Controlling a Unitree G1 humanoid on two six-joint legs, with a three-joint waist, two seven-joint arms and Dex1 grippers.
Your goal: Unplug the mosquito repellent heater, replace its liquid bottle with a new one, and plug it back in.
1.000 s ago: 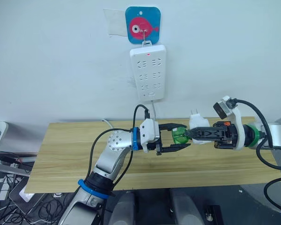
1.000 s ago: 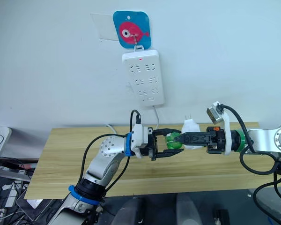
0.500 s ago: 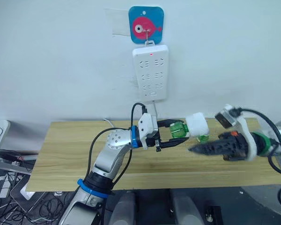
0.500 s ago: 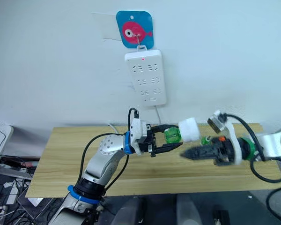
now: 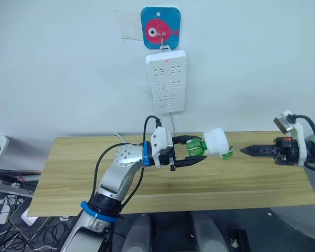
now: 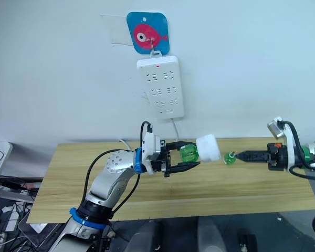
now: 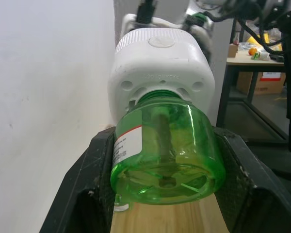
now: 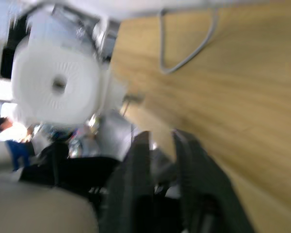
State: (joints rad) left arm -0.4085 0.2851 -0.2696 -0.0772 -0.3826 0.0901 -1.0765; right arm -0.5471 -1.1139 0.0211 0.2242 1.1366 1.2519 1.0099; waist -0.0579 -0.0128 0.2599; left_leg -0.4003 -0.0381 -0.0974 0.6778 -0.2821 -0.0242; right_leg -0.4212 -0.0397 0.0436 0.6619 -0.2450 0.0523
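The mosquito repellent heater (image 5: 216, 142), a white rounded unit, sits on the neck of a green liquid bottle (image 5: 197, 147). Both hang above the table, lying sideways. My left gripper (image 5: 197, 152) is shut on the bottle's body, and its black fingers (image 7: 87, 179) flank the bottle (image 7: 167, 150) in the left wrist view, with the heater (image 7: 160, 63) beyond. My right gripper (image 5: 244, 150) is shut and empty, well to the right of the heater and pointing at it. A second small green bottle (image 6: 230, 157) stands on the table between the two.
A white power strip (image 5: 166, 81) hangs on the wall from a blue fish hook (image 5: 160, 28), its red light on and its cable dropping behind the wooden table (image 5: 84, 168). The heater's round vent face (image 8: 56, 87) appears in the right wrist view.
My right gripper has left the heater, drawn back to the right and shut. The heater and bottle stay in my left gripper, shifted slightly left.
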